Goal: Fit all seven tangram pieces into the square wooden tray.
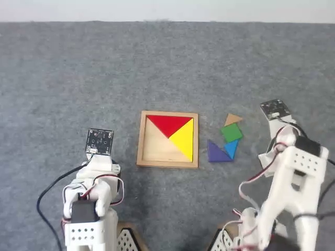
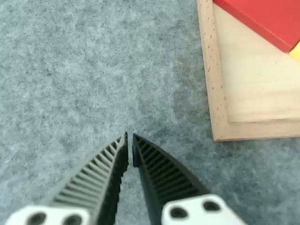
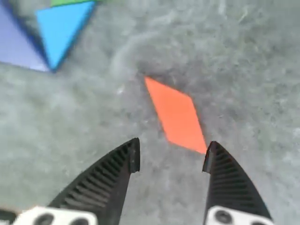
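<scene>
Picking in hand: as I judge it, the third piece is being fetched. The right hand [image 3: 172, 154] is spread wide, its tips on either side of the near corner of the orange parallelogram [image 3: 176, 114], and it pinches nothing.
Right hand height: I cannot tell whether the tips touch the table [image 1: 78, 78].
Left hand: the left hand [image 2: 130, 140] has its fingers pressed almost together with nothing between them. It is over bare table just off a near corner of the square wooden tray [image 2: 218, 93].
Tray contents: the red triangle [image 1: 168, 124] and the yellow triangle [image 1: 184, 142], both large, lie flat and share an edge. They cover the tray's far side and the side toward the right arm, and the rest is bare wood.
Loose pieces: all lie on the table beside the tray, on the right arm's side. The purple triangle [image 1: 215, 151] touches the blue triangle [image 1: 231, 148]. The green square [image 1: 231, 132] sits just beyond the blue one, and the tan triangle [image 1: 233, 119] lies beyond that. The parallelogram lies apart from the blue triangle.
Next move calls for: lowering the tips around the thin, flat parallelogram and closing on its edges. It then has to be carried to the tray and turned to suit the bare half. A flat piece like this may well slip.
Count of pieces: seven, made up of five triangles, one square and one parallelogram.
Count placed: two in the tray, five outside.
Count of trays: one.
Count of hands: two.
</scene>
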